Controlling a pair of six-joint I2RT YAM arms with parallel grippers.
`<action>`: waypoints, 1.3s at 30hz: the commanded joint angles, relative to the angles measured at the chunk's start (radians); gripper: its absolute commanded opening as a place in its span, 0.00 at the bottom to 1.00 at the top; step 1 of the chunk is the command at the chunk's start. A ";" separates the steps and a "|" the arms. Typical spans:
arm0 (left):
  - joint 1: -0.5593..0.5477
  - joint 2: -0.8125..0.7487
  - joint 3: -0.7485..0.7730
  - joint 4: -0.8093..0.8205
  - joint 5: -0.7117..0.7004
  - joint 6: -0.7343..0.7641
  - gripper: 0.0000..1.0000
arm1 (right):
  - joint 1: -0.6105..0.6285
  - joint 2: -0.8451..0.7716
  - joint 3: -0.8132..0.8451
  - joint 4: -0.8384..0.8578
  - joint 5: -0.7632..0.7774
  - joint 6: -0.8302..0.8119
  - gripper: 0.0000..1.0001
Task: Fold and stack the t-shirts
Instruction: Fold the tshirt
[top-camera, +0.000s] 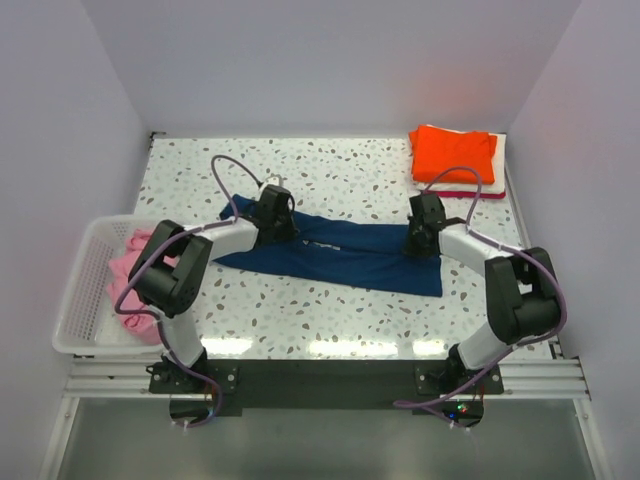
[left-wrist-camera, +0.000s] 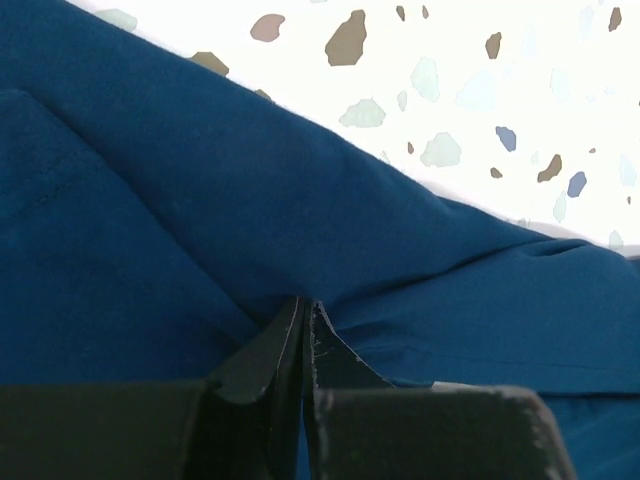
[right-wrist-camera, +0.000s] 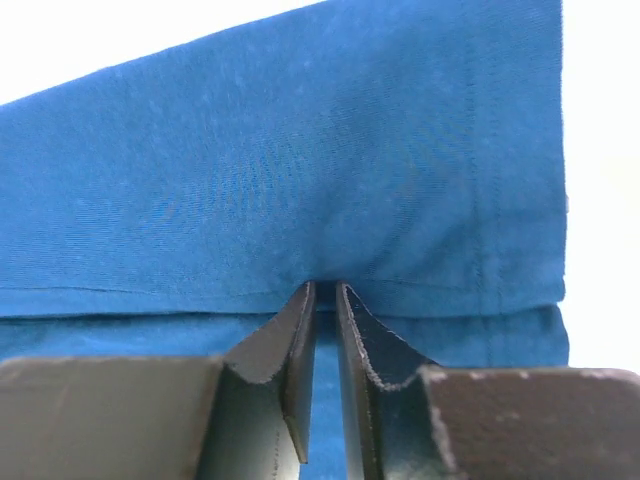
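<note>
Lying across the middle of the speckled table (top-camera: 350, 180), the navy t-shirt (top-camera: 345, 255) forms a long folded band. The left gripper (left-wrist-camera: 305, 312) is clamped on its left end and the right gripper (right-wrist-camera: 325, 290) is at its right end, its fingers slightly apart. An orange folded shirt (top-camera: 452, 152) lies at the far right corner; a pink shirt (top-camera: 125, 280) sits in the white basket (top-camera: 75, 300), left.

Lab test booth: bare pale walls (top-camera: 320, 60) around speckled tabletop (top-camera: 330, 318), aluminium rail (top-camera: 110, 378).
</note>
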 joint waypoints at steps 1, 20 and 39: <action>-0.009 -0.066 -0.014 0.008 -0.031 0.019 0.07 | 0.006 -0.074 0.002 0.007 0.056 0.018 0.17; -0.032 -0.119 -0.037 0.003 -0.033 0.020 0.00 | -0.051 -0.108 0.008 -0.070 0.168 0.038 0.45; -0.081 -0.047 0.037 -0.078 -0.108 0.017 0.35 | -0.188 -0.065 0.013 -0.046 0.100 0.045 0.51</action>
